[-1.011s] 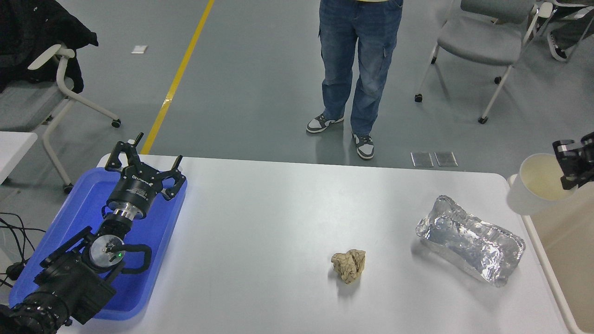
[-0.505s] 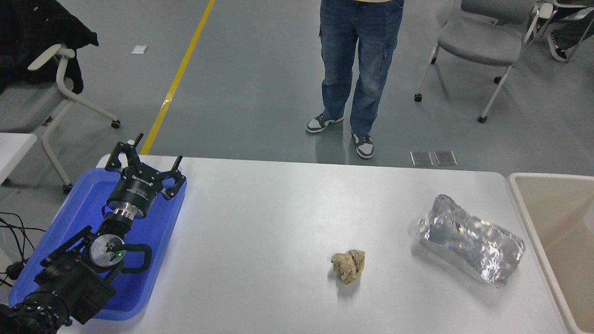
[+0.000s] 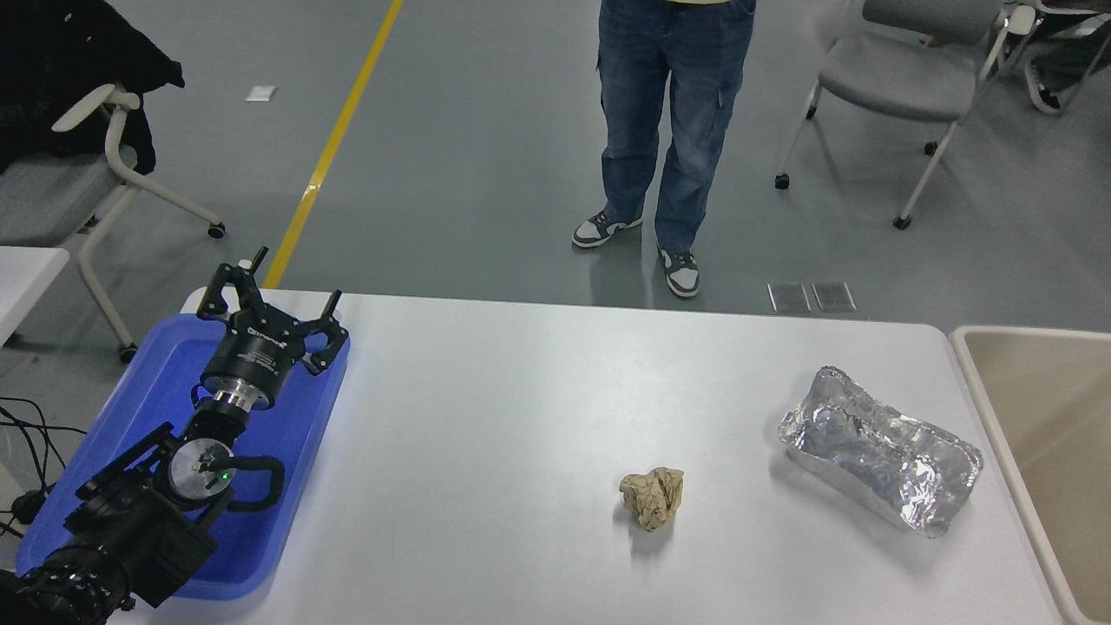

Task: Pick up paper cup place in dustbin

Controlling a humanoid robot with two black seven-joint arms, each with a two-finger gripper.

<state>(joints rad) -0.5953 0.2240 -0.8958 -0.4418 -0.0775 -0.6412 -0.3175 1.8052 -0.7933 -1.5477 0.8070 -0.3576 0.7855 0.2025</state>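
Note:
The beige dustbin (image 3: 981, 382) with a pale rounded rim stands just past the table's right edge; only its left part shows. The paper cup is out of view. My right gripper and arm are out of view. My left arm is parked at the lower left over the blue tray (image 3: 130, 408), and its gripper (image 3: 265, 299) has its fingers spread open and holds nothing.
A crumpled brown paper ball (image 3: 653, 496) lies on the white table right of centre. A crinkled silver foil container (image 3: 878, 448) lies near the right edge beside the dustbin. A person in jeans (image 3: 673, 113) stands beyond the far side, with chairs (image 3: 903, 78) around.
One second ago my right gripper held the white paper cup over the dustbin at the right edge. Cup and gripper have since left the view. The left arm has not moved.

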